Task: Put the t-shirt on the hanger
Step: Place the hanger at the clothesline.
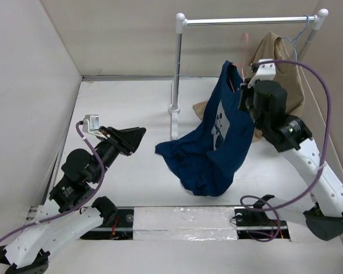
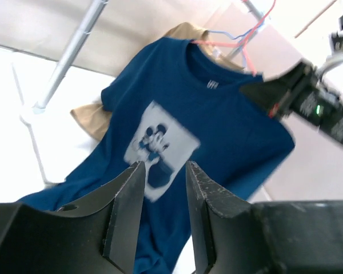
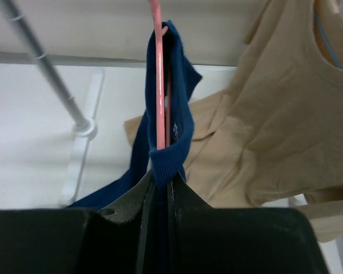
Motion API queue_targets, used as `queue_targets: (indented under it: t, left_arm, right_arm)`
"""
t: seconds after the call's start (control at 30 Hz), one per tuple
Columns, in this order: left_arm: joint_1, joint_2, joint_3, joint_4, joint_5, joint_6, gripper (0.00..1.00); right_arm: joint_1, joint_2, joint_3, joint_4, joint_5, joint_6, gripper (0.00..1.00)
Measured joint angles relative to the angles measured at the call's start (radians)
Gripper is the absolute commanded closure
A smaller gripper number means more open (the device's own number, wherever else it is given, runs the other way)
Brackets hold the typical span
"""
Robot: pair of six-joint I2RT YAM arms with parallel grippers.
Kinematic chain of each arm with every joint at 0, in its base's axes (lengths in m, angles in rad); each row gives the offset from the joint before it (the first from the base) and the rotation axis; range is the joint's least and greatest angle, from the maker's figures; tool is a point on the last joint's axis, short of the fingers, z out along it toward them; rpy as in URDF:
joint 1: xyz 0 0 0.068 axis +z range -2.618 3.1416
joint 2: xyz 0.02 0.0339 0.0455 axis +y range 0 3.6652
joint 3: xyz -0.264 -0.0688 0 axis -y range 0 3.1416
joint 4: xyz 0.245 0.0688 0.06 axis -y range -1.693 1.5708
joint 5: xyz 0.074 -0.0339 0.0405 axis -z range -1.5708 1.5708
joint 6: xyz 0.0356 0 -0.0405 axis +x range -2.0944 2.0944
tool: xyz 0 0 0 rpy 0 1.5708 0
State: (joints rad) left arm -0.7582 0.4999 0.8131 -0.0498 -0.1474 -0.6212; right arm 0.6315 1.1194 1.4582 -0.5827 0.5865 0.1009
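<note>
One thin pink wire hanger (image 3: 158, 85) by ribbed t-shirt (image 3: 177, 154) collar

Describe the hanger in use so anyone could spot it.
Start at the metal rail. Below it, the right end effector holds a navy t-shirt; the pink hanger sticks out of its collar. The neighbouring hanger is light blue, inside a tan shirt.

The hanger (image 3: 159, 85) lies mostly hidden inside the t-shirt (image 3: 180, 85), hook in view.
</note>
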Motion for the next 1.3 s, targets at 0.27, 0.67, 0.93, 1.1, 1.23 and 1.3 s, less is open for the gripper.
queue_targets:
  t: [0.27,0.67,0.93,1.1,1.23,1.3]
  left_arm:
    - [0.000,-0.070,-0.061,-0.059,-0.027,0.031,0.65]
    - [0.000,-0.077,-0.098,-0.045,0.018,0.038,0.64]
    - [0.000,-0.066,-0.110,-0.045,0.034,0.038,0.63]
    - [0.000,-0.060,-0.110,-0.046,0.034,0.038,0.63]
    - [0.000,-0.060,-0.110,-0.045,0.034,0.038,0.63]
    - [0.000,-0.060,-0.110,-0.045,0.034,0.038,0.63]
  right_arm:
    - [-0.325,0.088,0.115,0.064,-0.281,-0.014,1.00]
    - [-0.565,0.207,0.213,0.119,-0.470,0.010,1.00]
    - [-0.653,0.292,0.253,0.121,-0.520,0.019,1.00]
    - [-0.666,0.347,0.297,0.146,-0.525,0.023,1.00]
    - [-0.670,0.386,0.313,0.168,-0.524,0.024,1.00]
    - [-0.671,0.401,0.311,0.179,-0.524,0.027,1.00]
